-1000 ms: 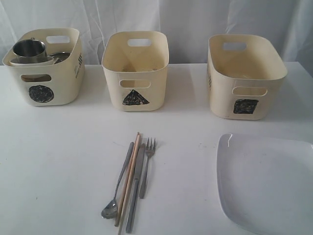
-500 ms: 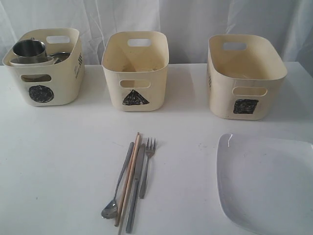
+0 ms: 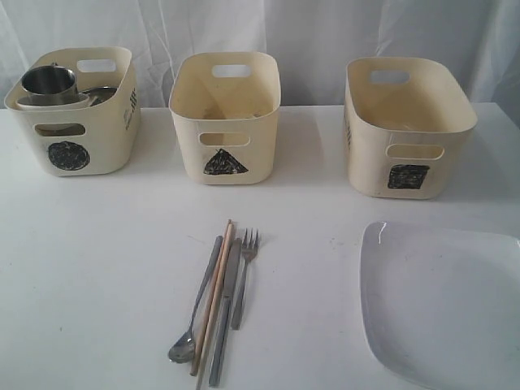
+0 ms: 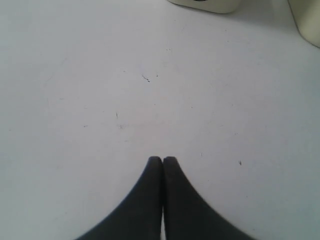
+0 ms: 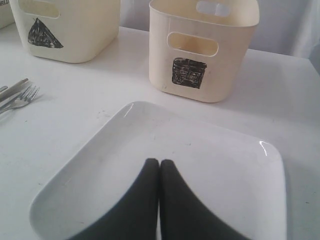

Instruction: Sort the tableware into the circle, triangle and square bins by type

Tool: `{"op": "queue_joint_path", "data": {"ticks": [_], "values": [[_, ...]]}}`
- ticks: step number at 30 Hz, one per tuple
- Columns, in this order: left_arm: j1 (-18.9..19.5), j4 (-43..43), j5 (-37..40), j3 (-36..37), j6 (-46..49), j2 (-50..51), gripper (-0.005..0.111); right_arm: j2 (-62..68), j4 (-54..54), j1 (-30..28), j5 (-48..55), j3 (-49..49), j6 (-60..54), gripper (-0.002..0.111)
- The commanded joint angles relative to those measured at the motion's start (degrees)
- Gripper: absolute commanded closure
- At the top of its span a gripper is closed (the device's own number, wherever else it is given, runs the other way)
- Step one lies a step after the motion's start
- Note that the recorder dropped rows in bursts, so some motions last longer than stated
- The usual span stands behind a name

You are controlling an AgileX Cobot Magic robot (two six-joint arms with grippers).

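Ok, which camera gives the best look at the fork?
The exterior view: the fork lies in full sight, from tines to handle end, beside the knife. The right wrist view catches only its tines at the picture's edge. The left wrist view shows none of it.

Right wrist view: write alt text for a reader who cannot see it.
A shut black pincer points across a large white plate on a white table. Beyond the plate stands the cream square bin, with the triangle bin off to one side.
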Motion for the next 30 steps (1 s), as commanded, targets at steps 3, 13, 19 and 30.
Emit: {"op": "queue_joint_path", "data": {"ticks": [3, 13, 19, 30], "values": [[0.20, 0.12, 3.34, 0.46, 0.24, -0.23, 0.107, -0.30, -0.44, -0.05, -0.74, 0.12, 0.09, 0.108], [0.20, 0.12, 3.34, 0.46, 0.24, -0.23, 0.107, -0.30, -0.89, -0.05, -27.68, 0.12, 11.29, 0.108], [0.20, 0.12, 3.34, 0.46, 0.24, -0.23, 0.107, -0.30, 9.31, -0.05, -61.49, 0.12, 31.06, 0.108], [0.20, 0.12, 3.34, 0.46, 0.24, -0.23, 0.107, 21.59, -25.63, -0.05, -53.52, -22.12, 43.25, 0.108]]}}
